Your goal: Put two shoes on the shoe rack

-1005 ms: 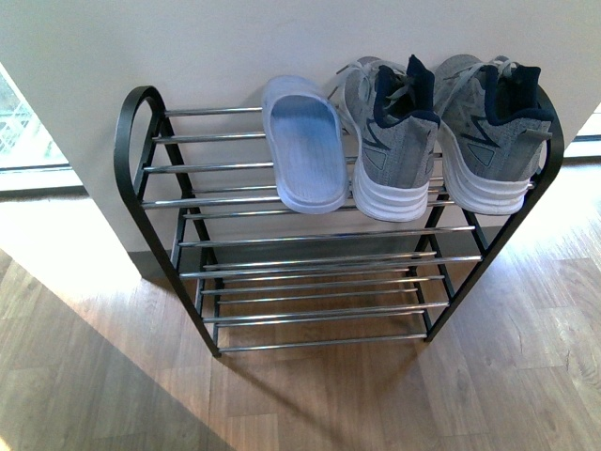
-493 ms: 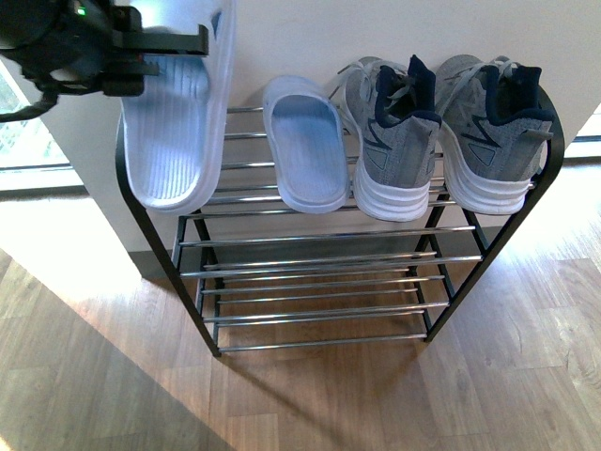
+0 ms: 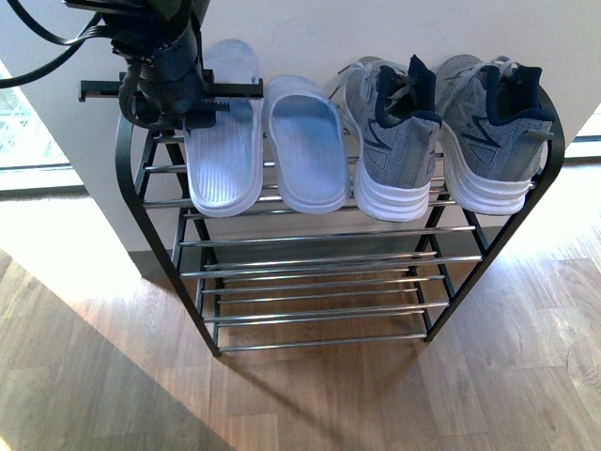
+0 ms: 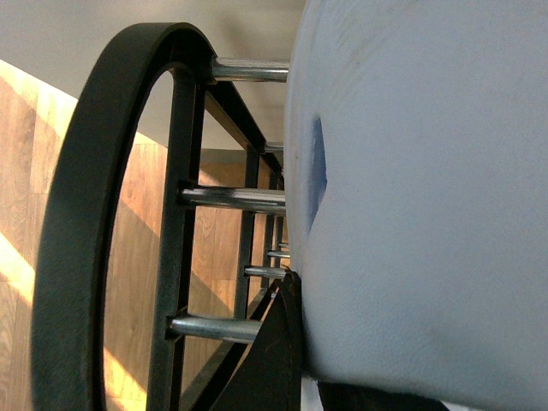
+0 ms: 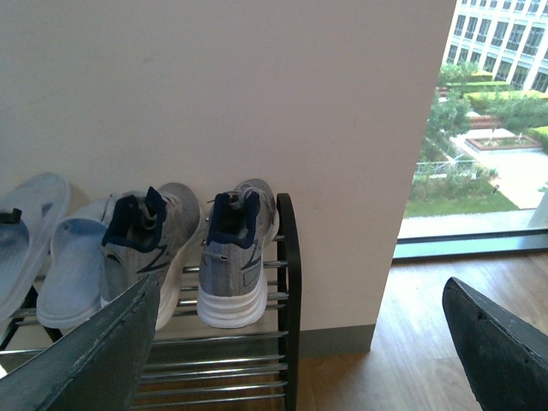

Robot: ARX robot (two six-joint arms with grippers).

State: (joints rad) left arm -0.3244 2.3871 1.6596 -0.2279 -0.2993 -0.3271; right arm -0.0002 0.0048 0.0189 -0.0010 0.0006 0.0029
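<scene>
A pale blue slide sandal [image 3: 223, 155] lies on the left end of the shoe rack's top tier [image 3: 329, 272], and my left gripper [image 3: 192, 105] is shut on its upper edge. Its mate [image 3: 305, 141] rests right beside it. Two grey knit sneakers [image 3: 394, 141] [image 3: 488, 132] stand heel-out at the right end of that tier. In the left wrist view the held sandal [image 4: 411, 214] fills the right side, with one black finger [image 4: 272, 360] pressed against it and the rack's side frame [image 4: 77, 214] close by. My right gripper [image 5: 301, 291] hangs open away from the rack, holding nothing.
The rack stands against a white wall [image 3: 376, 28] on a wooden floor [image 3: 310, 404]. Its lower tiers [image 3: 319, 305] hold nothing. A floor-length window [image 5: 488, 128] is to the right of the wall. The left arm's cables [image 3: 38, 38] hang over the rack's top left corner.
The left arm came into view carrying the sandal, then moved it right and down onto the top tier beside the other sandal. The other shoes have not moved.
</scene>
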